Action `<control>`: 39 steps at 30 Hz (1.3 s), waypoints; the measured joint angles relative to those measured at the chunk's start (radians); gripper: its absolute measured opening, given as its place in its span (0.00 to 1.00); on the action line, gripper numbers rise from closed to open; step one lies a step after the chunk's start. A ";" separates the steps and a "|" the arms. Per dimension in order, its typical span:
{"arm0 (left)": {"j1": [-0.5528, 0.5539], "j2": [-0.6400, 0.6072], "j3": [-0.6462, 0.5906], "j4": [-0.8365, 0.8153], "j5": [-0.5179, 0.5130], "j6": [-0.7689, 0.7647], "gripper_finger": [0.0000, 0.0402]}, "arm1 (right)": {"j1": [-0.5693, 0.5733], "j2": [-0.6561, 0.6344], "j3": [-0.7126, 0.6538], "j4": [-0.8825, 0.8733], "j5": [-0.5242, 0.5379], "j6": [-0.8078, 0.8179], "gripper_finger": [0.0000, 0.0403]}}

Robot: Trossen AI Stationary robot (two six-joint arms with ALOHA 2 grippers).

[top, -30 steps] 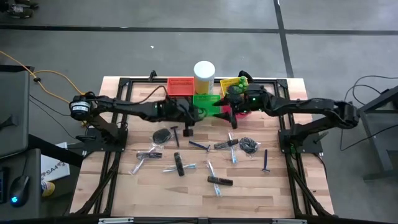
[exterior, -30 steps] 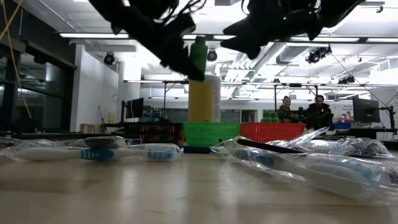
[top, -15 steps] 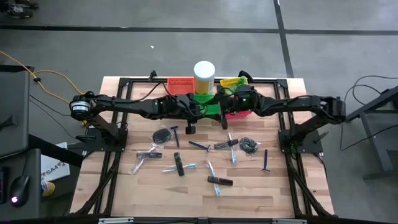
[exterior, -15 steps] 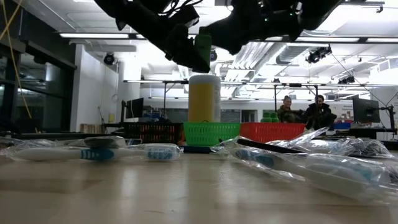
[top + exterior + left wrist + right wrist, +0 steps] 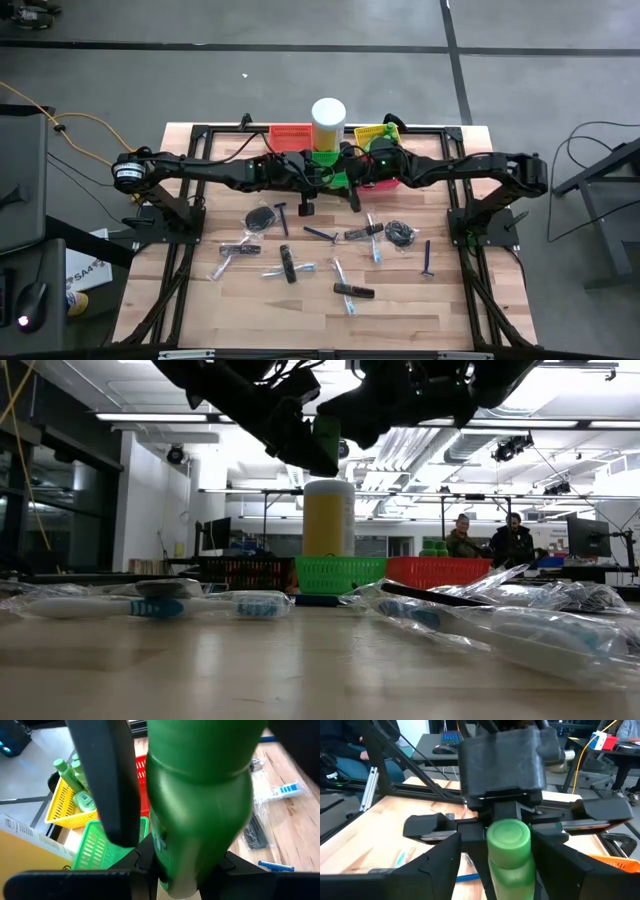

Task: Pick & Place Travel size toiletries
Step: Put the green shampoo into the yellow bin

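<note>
1. Table (image 5: pixel 200 300): nothing on it has moved. The loose toiletries, such as the blue razor (image 5: pixel 427 258) and the dark coiled bundle (image 5: pixel 401 233), lie where they lay a second ago, all still unsorted.
2. Right arm (image 5: pixel 480 170): this is the big change. It has swung in from over the pink basket (image 5: pixel 388 184) toward the table's middle, so the right gripper (image 5: pixel 352 172) now sits right against the left one, above the green basket (image 5: pixel 332 160).
3. Left arm (image 5: pixel 200 170): barely shifted over the last second. The left gripper (image 5: pixel 312 178) holds station in the air in front of the white cylinder (image 5: pixel 328 112).
4. Green bottle (image 5: pixel 200 810): the task item in play. It is held well above the table and over the green basket, not in any basket yet. The low view shows it upright, cap up, between the two grippers.
5. Left fingers (image 5: pixel 107 785): clamped on the bottle's body, and the grip is unchanged.
6. Right fingers (image 5: pixel 435 865): spread apart on either side of the bottle just under its cap. They have narrowed slightly, but gaps still show on both sides, so they have no grip yet.
7. Meaning: this looks like a mid-air handover from left to right, probably so the bottle can go to the yellow basket (image 5: pixel 372 132), where similar green bottles already sit. The right fingers must close before the left lets go, or the bottle drops.
</note>
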 joint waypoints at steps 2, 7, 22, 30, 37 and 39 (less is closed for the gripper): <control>0.000 0.000 0.000 0.000 0.000 0.000 0.21 | 0.000 0.000 0.000 0.000 0.002 0.000 0.51; 0.000 0.000 0.000 0.000 0.001 0.000 0.21 | 0.000 0.000 0.000 0.001 0.010 0.000 0.34; 0.000 0.000 0.000 0.004 -0.035 0.001 0.41 | -0.007 0.000 0.001 -0.013 0.018 0.060 0.23; 0.001 0.000 0.000 -0.005 -0.096 0.029 0.56 | -0.071 0.000 0.001 -0.052 0.013 0.141 0.23; 0.001 -0.030 0.001 -0.114 -0.246 0.050 0.57 | -0.174 -0.009 0.001 -0.126 -0.008 0.147 0.23; 0.002 -0.050 0.000 -0.151 -0.277 0.053 0.57 | -0.204 -0.021 0.000 -0.141 -0.011 0.145 0.23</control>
